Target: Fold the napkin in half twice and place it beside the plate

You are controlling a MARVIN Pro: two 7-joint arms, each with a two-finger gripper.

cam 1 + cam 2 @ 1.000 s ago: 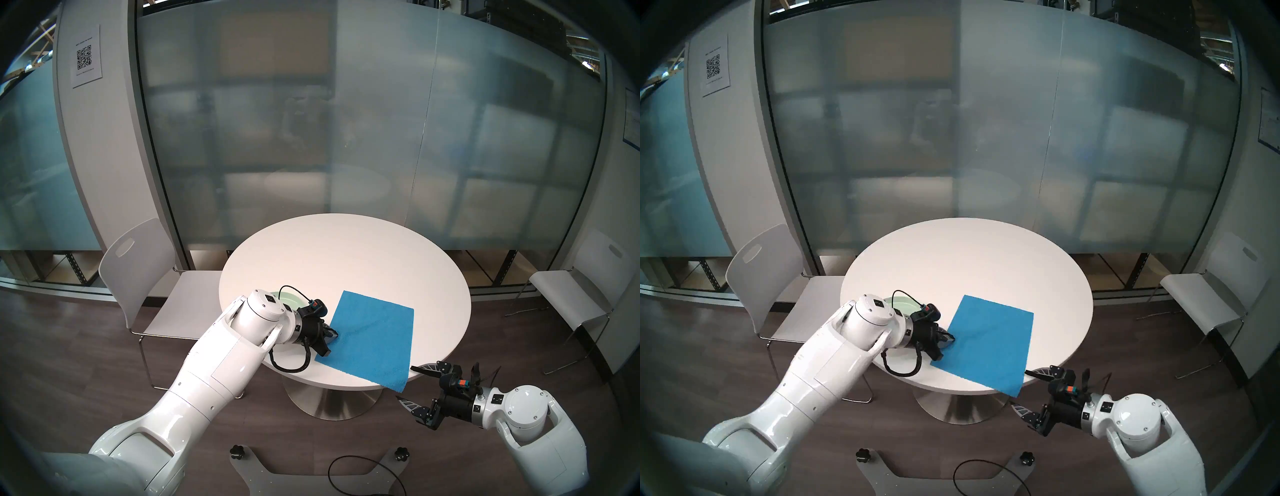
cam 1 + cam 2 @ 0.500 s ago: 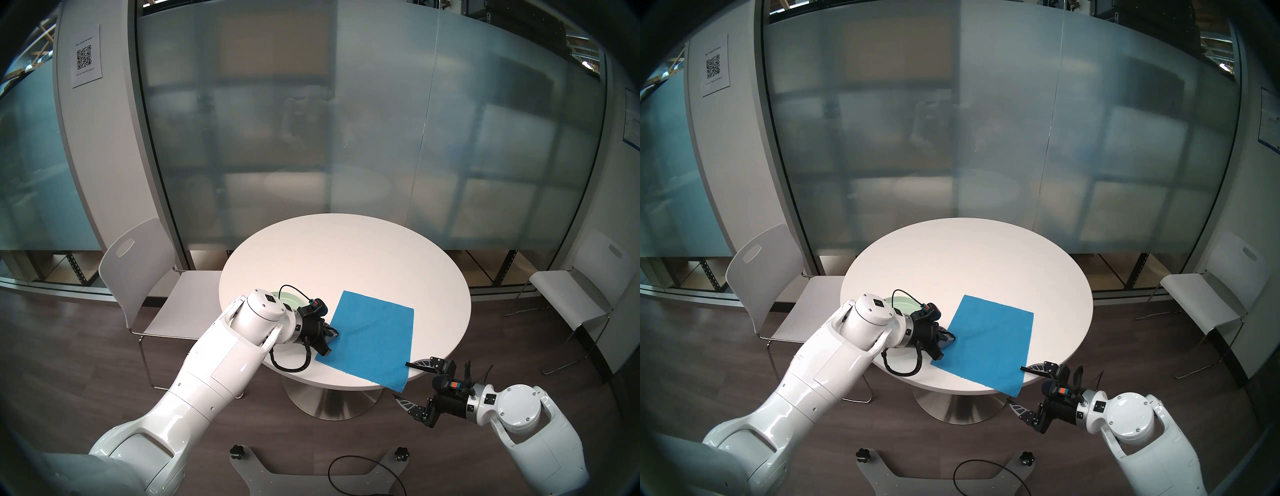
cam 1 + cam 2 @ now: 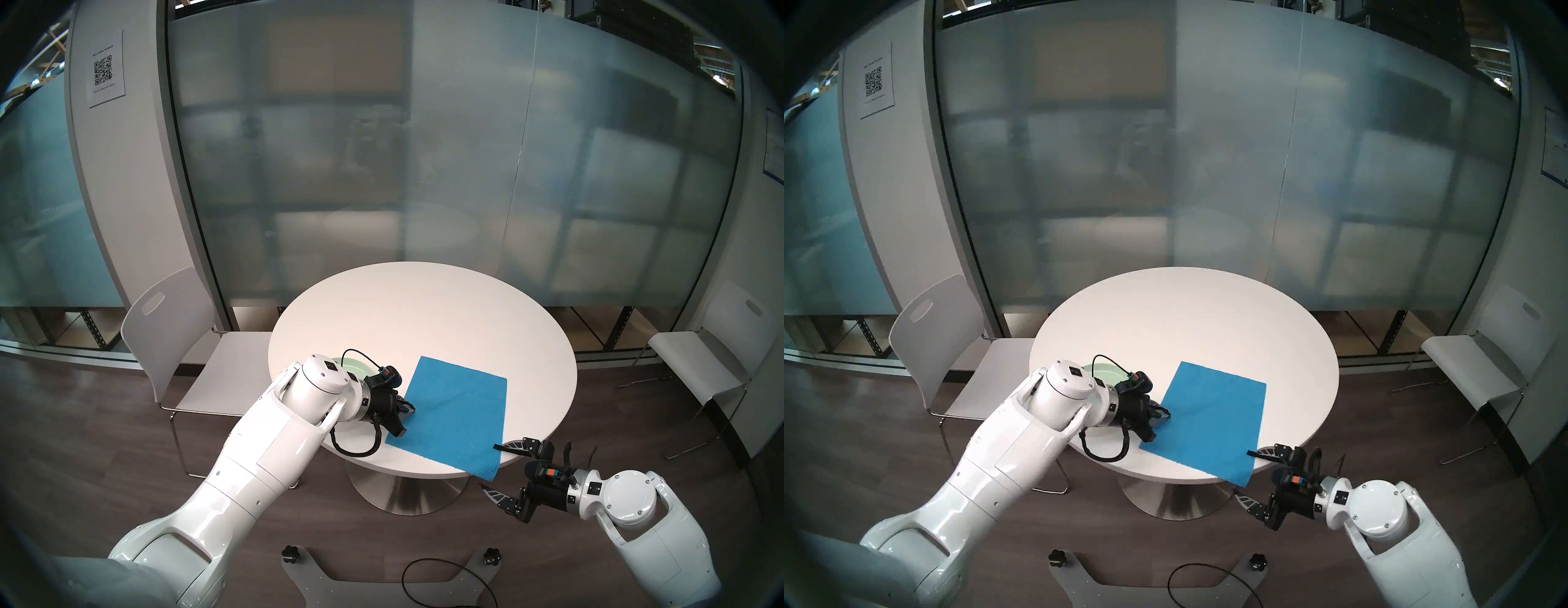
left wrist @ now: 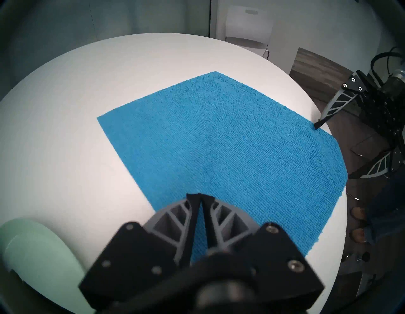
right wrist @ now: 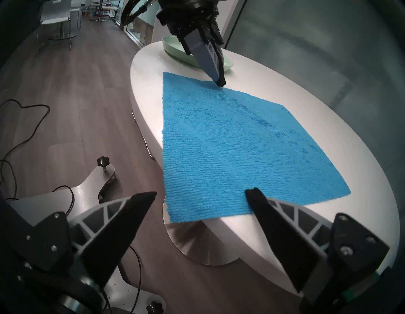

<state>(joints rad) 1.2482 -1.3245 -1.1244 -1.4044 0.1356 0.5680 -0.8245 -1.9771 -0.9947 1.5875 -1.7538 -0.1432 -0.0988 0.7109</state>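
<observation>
White round worktop (image 3: 424,314) carried a flat blue napkin (image 3: 456,418). Left gripper (image 4: 200,198) angled down, pinched shut on the napkin's edge. Right gripper (image 5: 200,195) reached in low, jaws wide, straddling the napkin's overhanging corner.

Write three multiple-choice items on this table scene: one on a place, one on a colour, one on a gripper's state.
1. Where does the napkin lie?
A. spread on the table, one corner over its rim
B. on the plate
C. on the floor

2. What colour is the plate?
A. red
B. pale green
C. black

3. How is the right gripper?
A. shut on the plate
B. shut, empty
C. open at the napkin's edge

Key: 1 A, the corner hangs past the rim; 2 B, mint beside the left gripper; 3 C, fingers wide apart.
</observation>
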